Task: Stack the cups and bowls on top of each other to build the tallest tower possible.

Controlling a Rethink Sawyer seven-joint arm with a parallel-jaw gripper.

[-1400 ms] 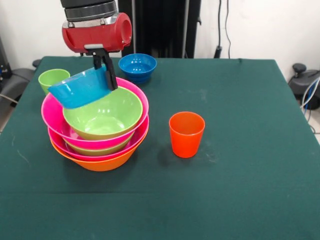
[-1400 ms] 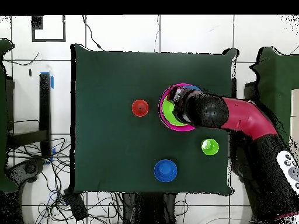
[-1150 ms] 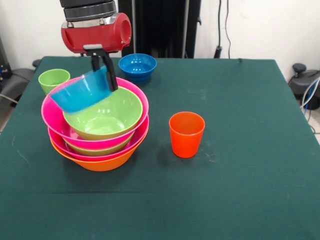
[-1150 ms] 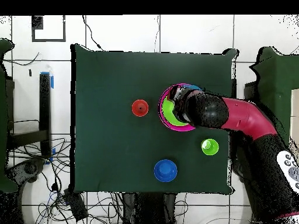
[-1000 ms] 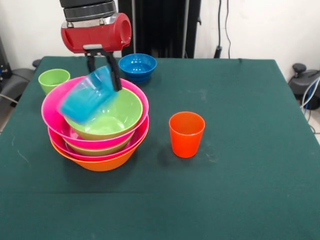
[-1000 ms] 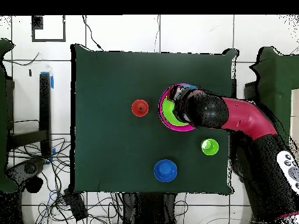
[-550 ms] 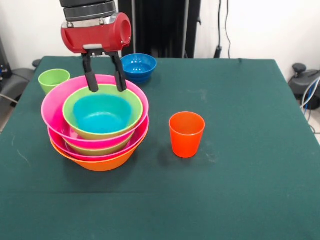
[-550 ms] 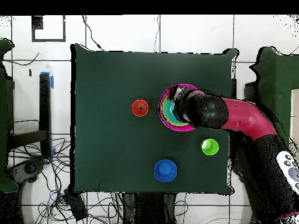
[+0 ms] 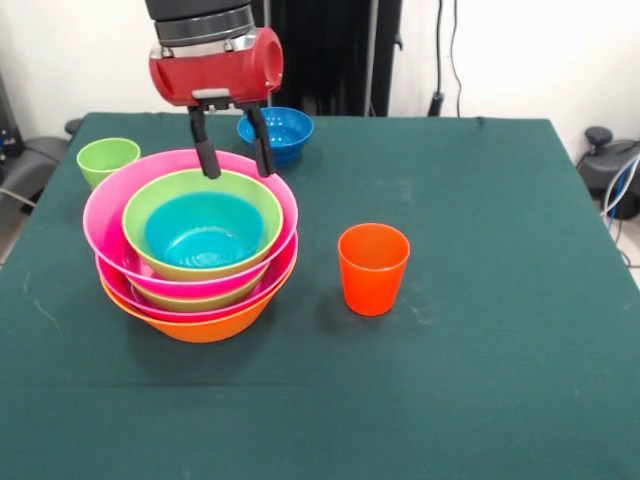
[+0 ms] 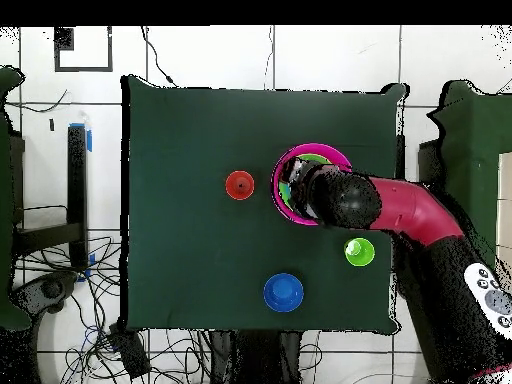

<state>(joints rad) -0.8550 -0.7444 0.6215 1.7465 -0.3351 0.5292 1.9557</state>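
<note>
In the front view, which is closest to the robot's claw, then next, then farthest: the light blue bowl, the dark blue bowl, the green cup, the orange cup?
From the gripper:
1. Light blue bowl, just below in the tower.
2. Orange cup, picture-right and nearer the camera.
3. Green cup, off to picture-left.
4. Dark blue bowl, well behind.
</note>
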